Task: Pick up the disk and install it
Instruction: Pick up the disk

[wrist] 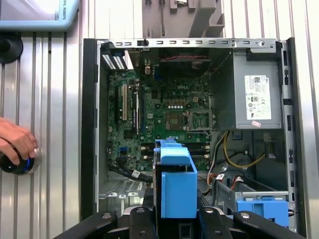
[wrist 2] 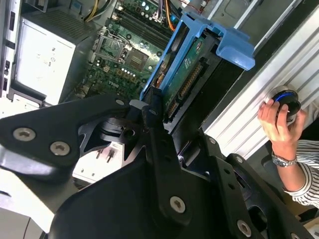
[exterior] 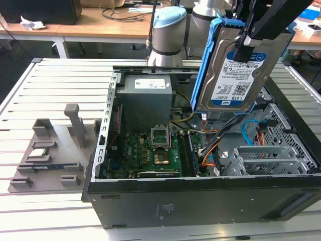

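While a person's hand (wrist 2: 276,122) rests on a round button (wrist 2: 285,101) on the counter (exterior: 50,85) outside the open computer case (exterior: 200,203), the disk (exterior: 241,75) hangs on edge in the air above that case. It shows a silver metal body, a white-and-blue printed label and blue plastic rails along its sides; in the second wrist view its green circuit-board face is turned to the camera.

The claw (exterior: 244,47) is closed tight on the disk's upper end, black fingers (wrist 2: 152,117) pinching both faces, and touches nothing else.

Below the disk the case stands with its side panel off. The motherboard (exterior: 155,150) lies flat on the case floor, the grey power supply (exterior: 145,95) fills one corner, and orange and yellow cables (exterior: 210,150) run beside the metal drive cage (wrist: 249,191), where a bare blue clip (wrist: 261,209) sits. The disk is clear of the case walls. Outside the case, a grey parts fixture (exterior: 50,150) stands on the slatted counter.
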`<state>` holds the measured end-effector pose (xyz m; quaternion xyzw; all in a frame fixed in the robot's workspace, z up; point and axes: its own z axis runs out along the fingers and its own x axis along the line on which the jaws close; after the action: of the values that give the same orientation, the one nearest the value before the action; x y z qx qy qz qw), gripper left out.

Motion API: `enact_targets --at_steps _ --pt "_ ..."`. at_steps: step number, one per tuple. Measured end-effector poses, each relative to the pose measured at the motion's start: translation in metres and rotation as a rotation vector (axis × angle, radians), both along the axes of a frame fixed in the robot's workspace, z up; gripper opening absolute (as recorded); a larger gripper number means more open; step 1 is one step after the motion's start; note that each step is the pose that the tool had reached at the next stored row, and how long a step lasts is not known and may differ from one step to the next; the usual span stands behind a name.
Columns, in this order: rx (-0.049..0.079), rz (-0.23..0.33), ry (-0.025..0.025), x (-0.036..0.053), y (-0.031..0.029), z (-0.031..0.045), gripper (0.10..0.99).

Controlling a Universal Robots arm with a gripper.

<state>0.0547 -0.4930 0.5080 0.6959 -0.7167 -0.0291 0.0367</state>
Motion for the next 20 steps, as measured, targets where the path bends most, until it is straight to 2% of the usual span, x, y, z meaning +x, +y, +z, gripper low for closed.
enact_targets --at_steps 3,6,8,10,14,20 --pt "0.0 0.0 0.0 0.0 -0.0042 -0.0002 0.361" --pt "0.0 0.0 0.0 0.0 -0.0132 -0.0009 0.361" --pt "0.0 0.0 -0.0001 0.0 -0.0165 -0.0012 0.361" --pt "0.0 0.0 0.0 0.0 -0.0228 -0.0019 0.361" --pt "0.0 0.0 0.0 0.0 -0.0317 -0.0027 0.361" --pt "0.0 0.0 0.0 0.0 -0.0413 -0.0035 0.361"
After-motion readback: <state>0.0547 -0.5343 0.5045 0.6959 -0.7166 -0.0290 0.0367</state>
